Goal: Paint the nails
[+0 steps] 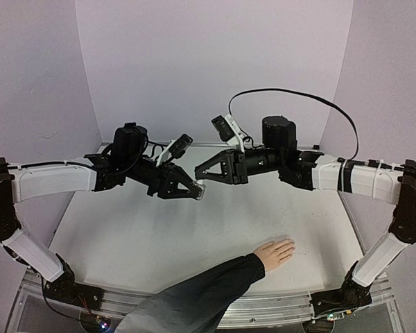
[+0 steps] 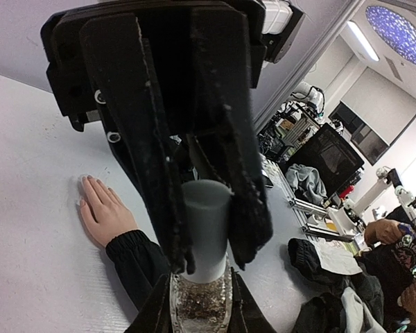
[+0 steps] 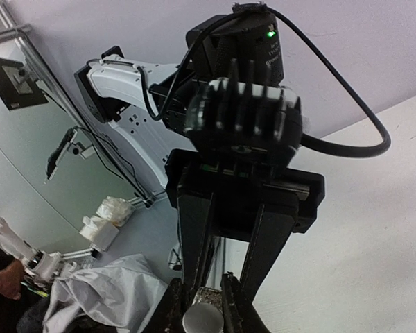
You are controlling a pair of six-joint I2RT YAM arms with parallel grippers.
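Nails (image 2: 90, 180) show only as tiny pale tips on the outstretched fingers of a hand (image 1: 276, 252), and they are too small to tell whether any carry colour. The hand lies flat, palm down, on the white table (image 1: 159, 236) near its front edge, right of centre. A long black sleeve (image 1: 194, 295) runs back from the hand toward the near edge.

Both arms meet in the air over the middle of the table, well apart from the hand. The left pincer (image 1: 193, 189) is closed on a small clear glass bottle (image 2: 201, 302), and its fingertips press the glass on both sides. Something dark and glittery shows inside the bottle.

A grey cylindrical cap (image 2: 206, 222) stands on the bottle. The right pincer (image 1: 200, 173) comes in from the opposite side and is closed on this cap, with one finger against each flank. In the right wrist view the cap's round end shows between the two fingertips, with the left arm beyond it. Neither pincer touches the hand or the table.
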